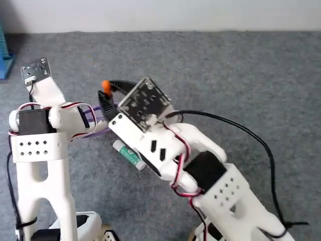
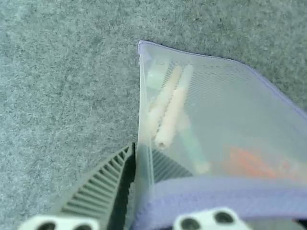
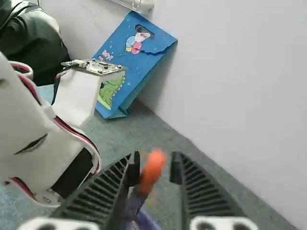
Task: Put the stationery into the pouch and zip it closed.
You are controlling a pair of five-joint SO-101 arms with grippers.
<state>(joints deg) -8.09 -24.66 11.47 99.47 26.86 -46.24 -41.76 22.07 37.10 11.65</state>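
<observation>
Right wrist view: the right gripper (image 3: pixel 154 155) pinches an orange-ended piece (image 3: pixel 152 173) of stationery, the left gripper (image 2: pixel 136 157) clamps the pouch (image 2: pixel 216 105); such a thin hold may slip.

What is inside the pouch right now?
Through the mesh of the pouch: pale sticks, a greenish one and something orange. The purple zip band hides whatever lies behind it.

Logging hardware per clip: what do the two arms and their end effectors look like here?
The left arm and right arm are white plastic shells with black servos, perforated brackets and red, white and black wire bundles; a black cable trails from the right arm. The left end effector and right end effector have dark ribbed fingers.
</observation>
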